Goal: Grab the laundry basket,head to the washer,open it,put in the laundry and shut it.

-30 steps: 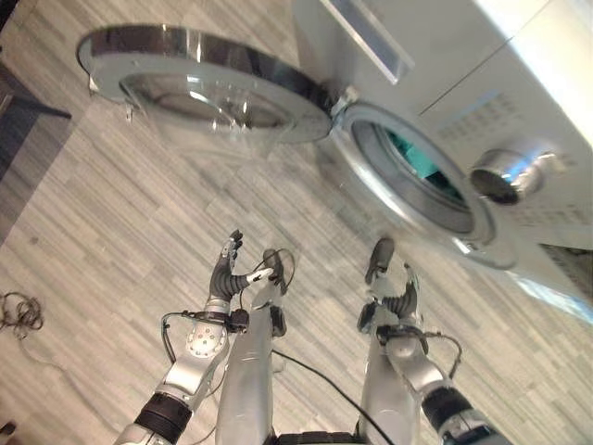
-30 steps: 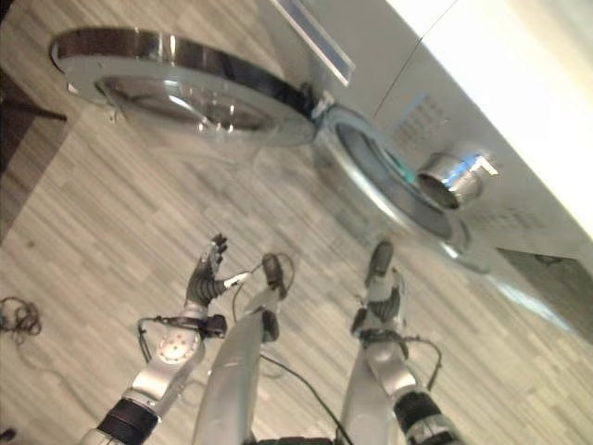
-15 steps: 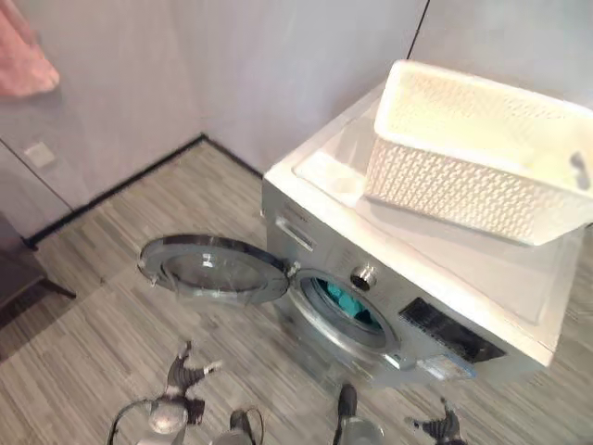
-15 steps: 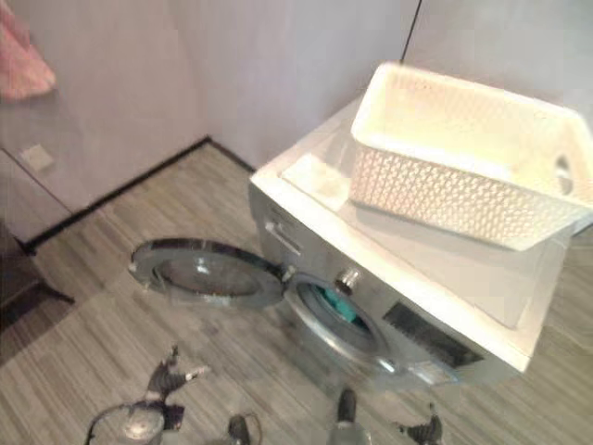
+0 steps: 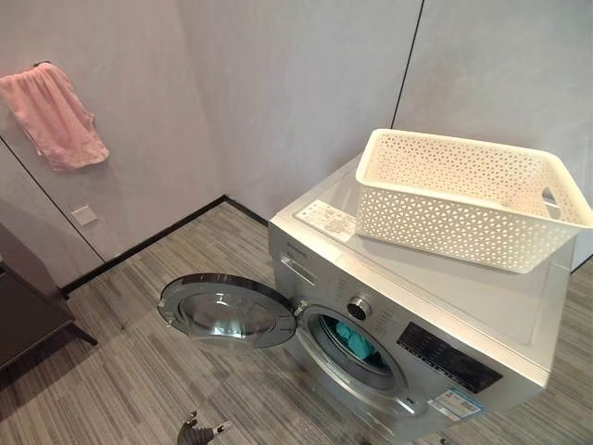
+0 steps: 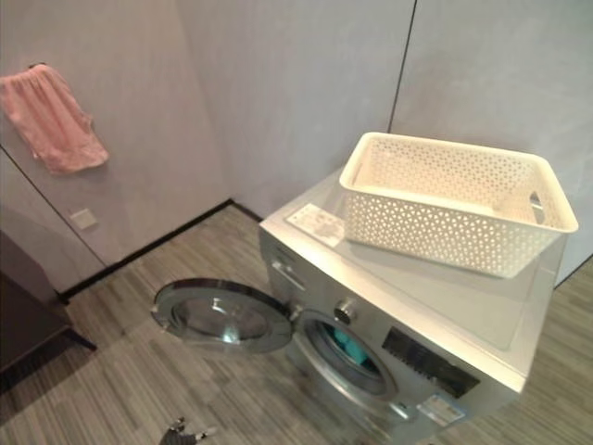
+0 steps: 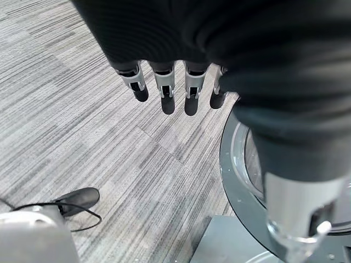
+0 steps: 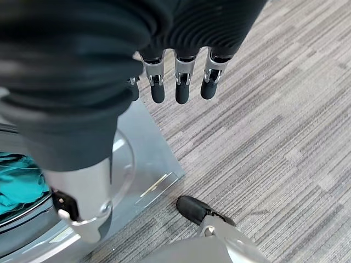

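The silver washer stands against the wall with its round door swung wide open to the left. Teal laundry lies inside the drum. The white lattice laundry basket sits on top of the washer, nothing visible inside it. My left hand shows at the lower edge, in front of the door; its fingers hang straight and hold nothing. My right hand is open too, over the floor beside the washer's front.
A pink towel hangs on the left wall above a socket plate. A dark piece of furniture stands at far left. Grey plank floor spreads in front of the washer.
The camera has tilted up from my arms and the floor to the whole washer, basket and wall. Both hands stay open and empty; the door stays open.
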Available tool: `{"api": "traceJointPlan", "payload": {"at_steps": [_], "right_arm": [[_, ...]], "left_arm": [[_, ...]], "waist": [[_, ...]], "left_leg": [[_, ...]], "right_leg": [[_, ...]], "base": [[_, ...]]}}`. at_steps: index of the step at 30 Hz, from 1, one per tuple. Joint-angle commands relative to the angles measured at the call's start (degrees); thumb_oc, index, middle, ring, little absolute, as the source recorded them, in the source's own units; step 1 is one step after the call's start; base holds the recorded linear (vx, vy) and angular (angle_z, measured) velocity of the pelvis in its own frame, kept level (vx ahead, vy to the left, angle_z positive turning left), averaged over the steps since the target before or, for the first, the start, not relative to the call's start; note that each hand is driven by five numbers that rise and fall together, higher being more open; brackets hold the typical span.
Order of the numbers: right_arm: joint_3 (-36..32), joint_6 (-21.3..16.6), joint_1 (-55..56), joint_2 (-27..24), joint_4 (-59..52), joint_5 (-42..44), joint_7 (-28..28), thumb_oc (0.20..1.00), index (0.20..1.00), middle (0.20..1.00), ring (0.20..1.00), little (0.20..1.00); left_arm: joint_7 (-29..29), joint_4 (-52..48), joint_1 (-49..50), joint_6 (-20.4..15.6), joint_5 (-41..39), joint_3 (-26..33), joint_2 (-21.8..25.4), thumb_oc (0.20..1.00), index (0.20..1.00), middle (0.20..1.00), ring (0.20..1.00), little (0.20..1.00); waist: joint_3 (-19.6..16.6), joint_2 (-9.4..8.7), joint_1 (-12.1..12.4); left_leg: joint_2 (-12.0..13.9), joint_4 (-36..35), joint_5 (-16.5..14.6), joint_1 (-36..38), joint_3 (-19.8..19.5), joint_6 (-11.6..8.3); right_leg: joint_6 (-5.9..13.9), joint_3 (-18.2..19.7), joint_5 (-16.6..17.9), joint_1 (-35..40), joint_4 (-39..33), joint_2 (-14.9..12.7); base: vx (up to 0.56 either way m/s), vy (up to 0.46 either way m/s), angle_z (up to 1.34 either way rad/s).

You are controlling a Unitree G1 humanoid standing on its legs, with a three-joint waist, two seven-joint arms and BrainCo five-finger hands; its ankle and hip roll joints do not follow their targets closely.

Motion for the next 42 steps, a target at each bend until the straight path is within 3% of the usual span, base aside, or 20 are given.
{"api": "traceJointPlan", "payload": {"at_steps": [1,12,42], "right_arm": [[0.4,-0.4,-3.8,0.2,2.4,2.2,-0.2,1.000,1.000,1.000,1.000,1.000],[0.5,-0.5,-3.0,0.4,2.8,2.7,0.4,1.000,1.000,1.000,1.000,1.000],[2.6,-0.8,2.6,1.0,-13.1,0.5,2.8,1.000,1.000,1.000,1.000,1.000]], "left_arm": [[-0.2,0.7,-4.3,-1.2,-1.2,1.3,1.1,1.000,1.000,1.000,1.000,1.000],[-0.6,2.6,-3.3,-0.7,0.6,1.9,1.3,1.000,1.000,1.000,1.000,1.000],[-0.9,1.5,-1.1,-0.2,2.1,4.6,3.2,1.000,1.000,1.000,1.000,1.000]], "waist": [[2.9,-0.75,0.4],[2.7,-0.45,1.2],[2.8,-1.80,0.5]], "left_leg": [[1.6,0.6,-1.3,-2.6,-0.7,0.28],[1.8,0.6,-1.2,-2.7,-1.8,-0.03],[2.0,0.6,-1.5,-2.9,-1.3,-0.14]], "right_leg": [[2.05,-1.8,-3.7,0.8,1.6,-1.4],[1.83,-3.1,-4.1,2.2,0.7,-1.2],[1.88,-2.2,-4.1,1.7,0.4,-1.2]], "base": [[0.04,-0.052,0.22],[0.02,-0.016,0.10],[0.00,0.000,0.00]]}}
